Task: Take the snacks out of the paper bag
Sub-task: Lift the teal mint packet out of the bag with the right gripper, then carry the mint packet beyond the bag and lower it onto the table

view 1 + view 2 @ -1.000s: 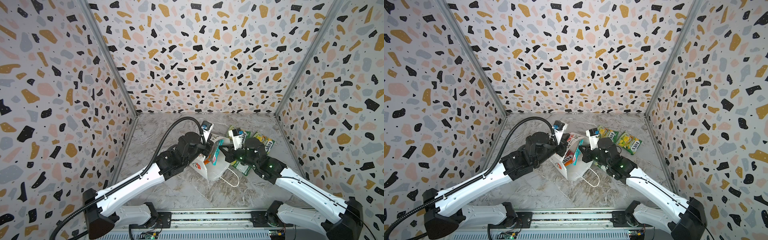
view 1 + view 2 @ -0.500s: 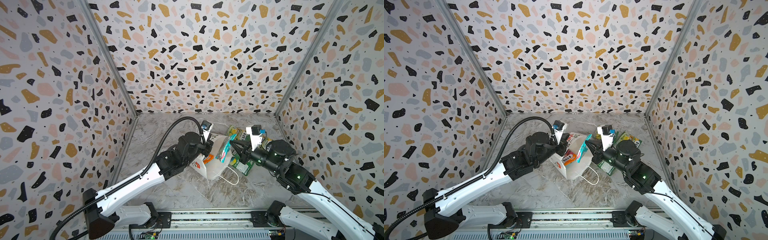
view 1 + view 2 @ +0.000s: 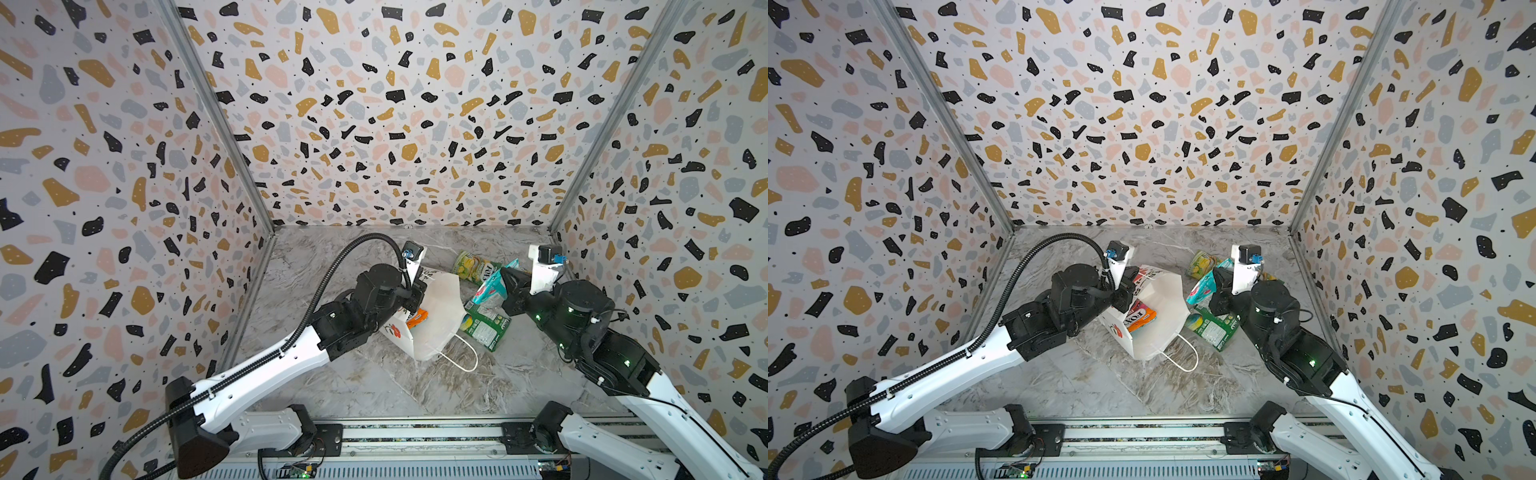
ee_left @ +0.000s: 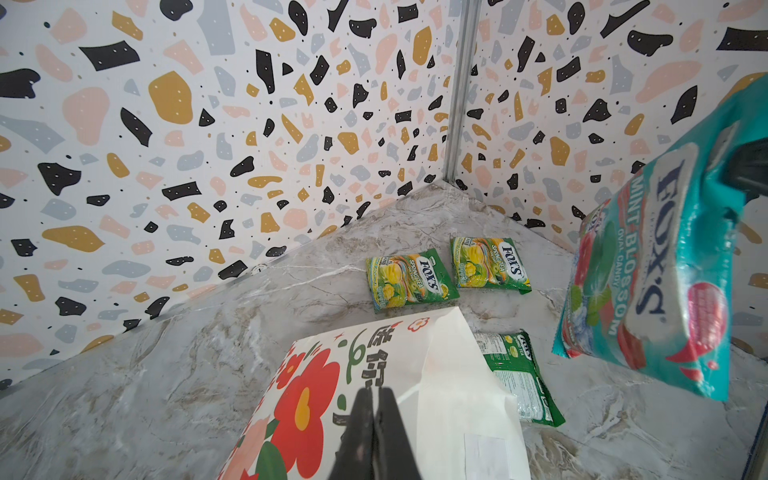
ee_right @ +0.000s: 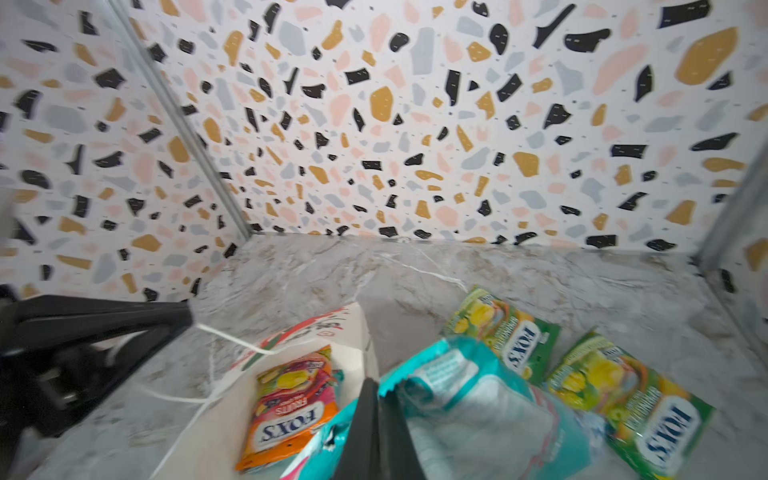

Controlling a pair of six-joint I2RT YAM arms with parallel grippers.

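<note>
The paper bag point(image 4: 451, 374) is printed white with red flowers; a teal-pink pouch point(image 4: 656, 282) and an orange pouch point(image 5: 291, 407) are seen.

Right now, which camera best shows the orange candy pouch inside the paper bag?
The right wrist view: the orange pouch lies nearly whole, label readable, inside the open paper bag. Both top views show it small and partly hidden. The left wrist view shows only the bag's printed front.
</note>
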